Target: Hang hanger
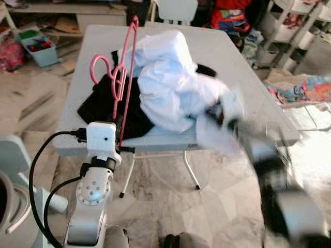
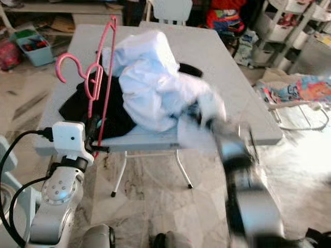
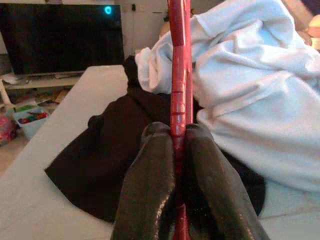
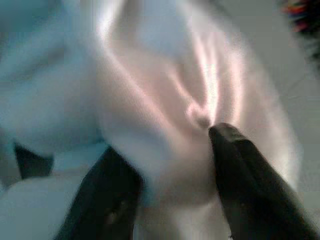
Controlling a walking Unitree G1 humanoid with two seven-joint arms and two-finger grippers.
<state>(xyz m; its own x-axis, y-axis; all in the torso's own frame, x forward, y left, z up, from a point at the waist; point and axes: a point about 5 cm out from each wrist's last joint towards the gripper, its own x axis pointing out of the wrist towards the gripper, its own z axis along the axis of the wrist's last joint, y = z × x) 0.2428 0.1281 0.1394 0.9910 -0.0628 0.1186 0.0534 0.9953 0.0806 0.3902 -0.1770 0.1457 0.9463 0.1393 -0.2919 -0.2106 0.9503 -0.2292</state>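
While the right arm shows only as a motion-blurred streak in the head views, the left arm is sharp. The left gripper (image 3: 179,150), at the near edge of the pale grey folding table (image 1: 227,57) toward its left corner, has both black fingers (image 3: 150,185) pressed together on the thin pink plastic clothes hanger (image 1: 125,77), with no gap left around the bar. The hanger stands nearly upright above the table's near-left part, one long bar rising from the fingers, its curled hook (image 1: 99,64) pointing toward the table's left edge. It touches no rail or hook.

A crumpled black garment (image 1: 106,106) lies flat on the near-left part of the tabletop, just behind the hanger. A bulky white garment (image 1: 170,82) is heaped over the middle of the table, overlapping the black one and reaching the near edge.

The right gripper (image 4: 170,165) is at the near edge of the table, right of centre, against the white cloth. Its two fingers (image 4: 250,180) stand apart with a fold of white fabric bunched between them; blur prevents telling whether they actually pinch it.

Beyond the table's far edge: a pale chair back (image 1: 177,10), a low shelf with a light blue plastic bin (image 1: 39,46) on the left, white racks (image 1: 289,26) on the right. Marbled stone floor (image 1: 165,206) beneath.
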